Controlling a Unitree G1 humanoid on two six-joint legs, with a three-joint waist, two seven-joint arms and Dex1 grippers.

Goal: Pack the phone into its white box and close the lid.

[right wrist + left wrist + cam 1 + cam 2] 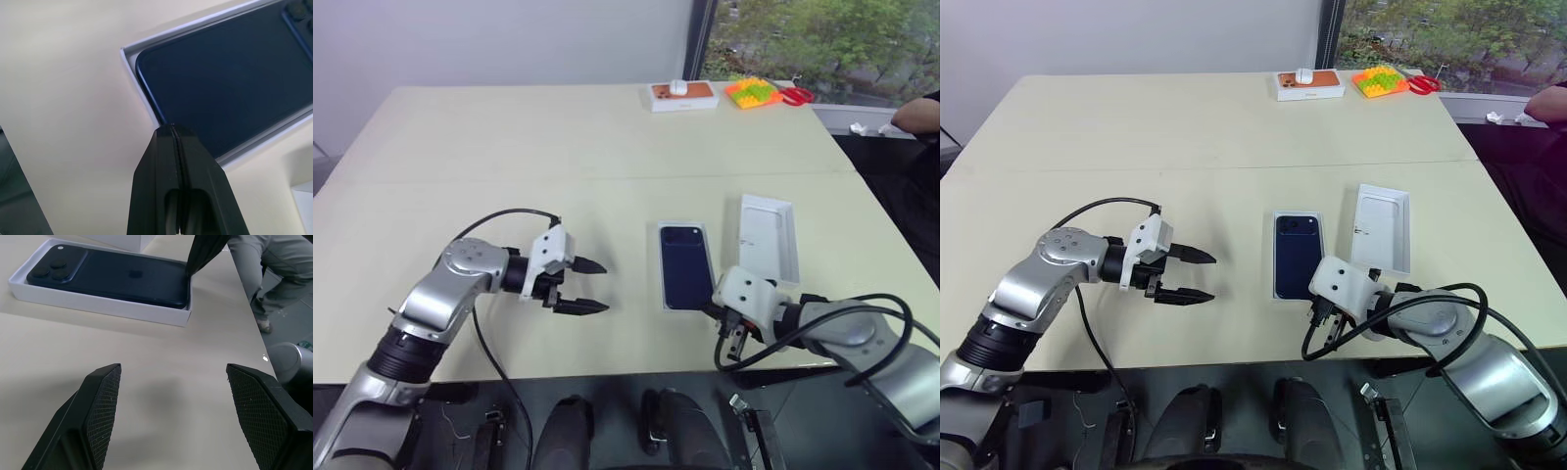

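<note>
Left eye view: my left tool (592, 286) hovers over the counter (509, 157) at about 8 o'clock in the scene, fingers spread wide with nothing between them, pointing toward the box (686, 266). In the left wrist view those two fingers (102, 401) frame bare counter, with the box beyond them.

At the centre, toward 5 o'clock, the box lies flat and the phone (685, 264) lies inside it, back up, its camera cluster at the far end, toward 12 o'clock.

Just right of the box, at its 2 o'clock, the lid (769, 237) lies on the counter with its white inside up, apart from the box.

My right tool (173, 134) sits at the near end of the box, at its 5 o'clock. Its fingers are pressed together, holding nothing, and their tip is at the phone's near edge beside the box corner; I cannot tell whether it touches.

Far back, near 1 o'clock, stand an orange-topped box (683, 94) and coloured blocks (751, 92).
</note>
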